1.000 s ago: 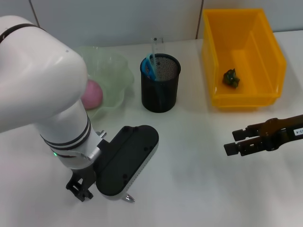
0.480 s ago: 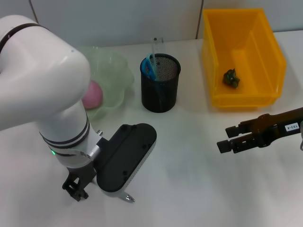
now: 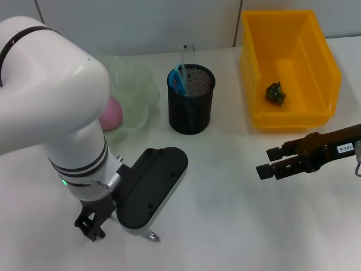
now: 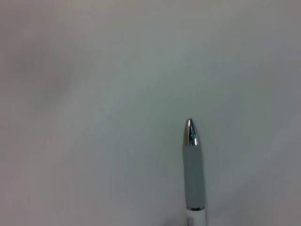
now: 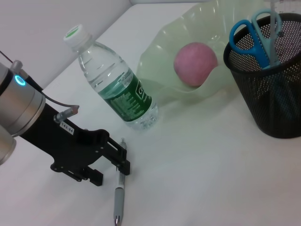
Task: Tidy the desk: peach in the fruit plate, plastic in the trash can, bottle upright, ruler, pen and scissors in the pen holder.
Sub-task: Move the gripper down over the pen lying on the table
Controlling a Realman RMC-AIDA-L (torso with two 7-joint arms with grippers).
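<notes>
Desk (image 3: 225, 203): white surface bearing all items.

Trash can (image 3: 293, 68): yellow bin at the far right, a dark green plastic scrap (image 3: 275, 93) inside on its floor.

Fruit plate (image 5: 188, 52): pale green, wavy-rimmed, holding the pink peach (image 5: 195, 63).

Bottle (image 5: 113, 84): clear water bottle, green label, white cap, standing upright beside the fruit plate.

Pen holder (image 3: 191, 99): black mesh cup containing blue-handled scissors (image 3: 178, 79) and a clear ruler (image 3: 184, 56).

Left gripper (image 5: 120, 160): low over the desk, fingers closing on the pen's upper end.

Right gripper (image 3: 269, 162): hovering near the trash can, fingers wide open, empty.

Pen (image 5: 118, 200): grey grip, silver tip, extending out beyond the left gripper's fingers, near the bottle.
</notes>
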